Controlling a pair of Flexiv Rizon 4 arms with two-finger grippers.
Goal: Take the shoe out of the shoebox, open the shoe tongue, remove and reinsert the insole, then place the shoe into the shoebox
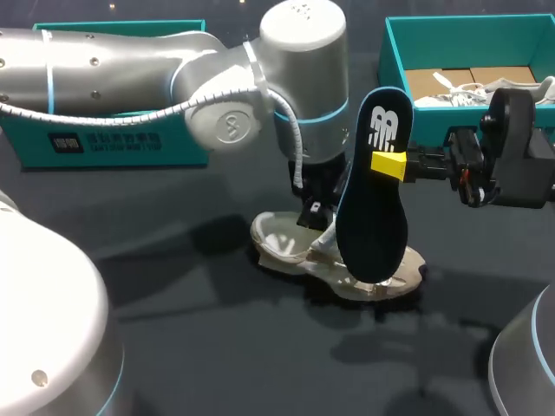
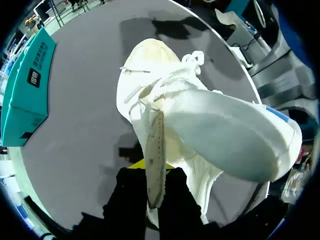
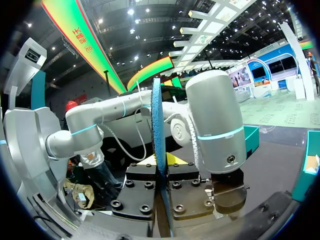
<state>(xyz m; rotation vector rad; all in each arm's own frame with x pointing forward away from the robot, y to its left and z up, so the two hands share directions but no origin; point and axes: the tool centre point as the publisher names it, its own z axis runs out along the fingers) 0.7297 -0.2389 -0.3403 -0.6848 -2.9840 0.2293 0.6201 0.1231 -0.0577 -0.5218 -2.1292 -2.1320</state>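
A white shoe (image 1: 282, 247) lies on its sole in the middle of the dark table. My left gripper (image 1: 319, 227) comes down onto it from above and is shut on the shoe tongue (image 2: 156, 150), which runs as a thin white strip between the black fingers of that gripper (image 2: 155, 175). The shoe's body (image 2: 225, 135) fills the space ahead of it. My right gripper (image 1: 388, 165) holds the dark insole (image 1: 375, 217) upright just above the shoe. In the right wrist view the insole (image 3: 157, 125) stands edge-on, clamped between the fingers of the gripper (image 3: 161, 161).
An open teal shoebox (image 1: 395, 52) stands at the back right with a second white shoe (image 1: 468, 94) inside. Another teal box (image 1: 113, 143) sits at the back left, behind my left arm. Bare table lies in front of the shoe.
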